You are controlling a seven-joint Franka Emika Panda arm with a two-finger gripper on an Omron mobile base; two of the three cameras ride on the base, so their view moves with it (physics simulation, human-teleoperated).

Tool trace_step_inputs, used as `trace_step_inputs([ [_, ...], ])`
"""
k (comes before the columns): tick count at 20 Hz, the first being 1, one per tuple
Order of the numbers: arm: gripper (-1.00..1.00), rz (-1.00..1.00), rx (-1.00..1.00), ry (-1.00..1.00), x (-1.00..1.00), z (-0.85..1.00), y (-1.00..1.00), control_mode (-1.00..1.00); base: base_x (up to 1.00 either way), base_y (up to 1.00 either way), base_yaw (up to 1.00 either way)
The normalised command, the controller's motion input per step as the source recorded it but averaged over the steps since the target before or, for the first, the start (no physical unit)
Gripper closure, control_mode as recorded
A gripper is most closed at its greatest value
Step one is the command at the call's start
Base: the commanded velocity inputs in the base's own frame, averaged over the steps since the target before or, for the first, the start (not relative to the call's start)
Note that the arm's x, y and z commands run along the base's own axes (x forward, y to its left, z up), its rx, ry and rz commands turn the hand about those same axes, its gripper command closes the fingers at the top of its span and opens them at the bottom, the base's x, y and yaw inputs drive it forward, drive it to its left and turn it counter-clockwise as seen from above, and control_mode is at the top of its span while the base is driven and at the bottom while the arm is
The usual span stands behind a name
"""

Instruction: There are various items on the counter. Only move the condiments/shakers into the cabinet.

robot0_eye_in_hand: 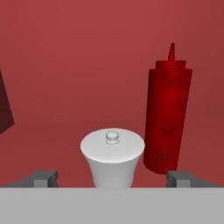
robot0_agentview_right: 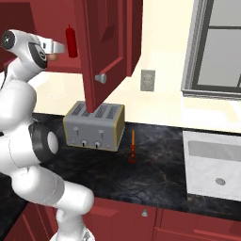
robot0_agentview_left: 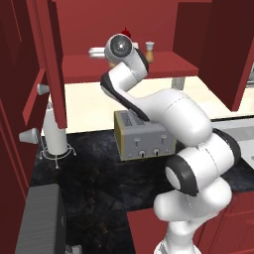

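Plainly unlabelled, red bottle point(robot0_eye_in_hand: 168, 118) stands beside shaker point(robot0_eye_in_hand: 112, 156).

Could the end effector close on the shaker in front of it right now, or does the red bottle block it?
Probably yes: the end effector stands open with the shaker between its fingertips; the red bottle stands beside and behind, apparently outside the gap.
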Motion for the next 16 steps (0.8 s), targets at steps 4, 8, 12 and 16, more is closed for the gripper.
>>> trace_step_inputs([
  [4,-1.00,0.00,0.00,-0.01,-0.63,0.00,0.01,-1.00,0.00,0.00,0.00],
  [8,-1.00,0.00,0.00,-0.04,-0.77,0.00,0.01,-1.00,0.00,0.00,0.00],
  [12,-1.00,0.00,0.00,-0.10,-0.94,0.00,0.00,-1.00,0.00,0.00,0.00],
  [16,-1.00,0.00,0.00,-0.15,-1.00,0.00,0.00,-1.00,0.00,0.00,0.00],
])
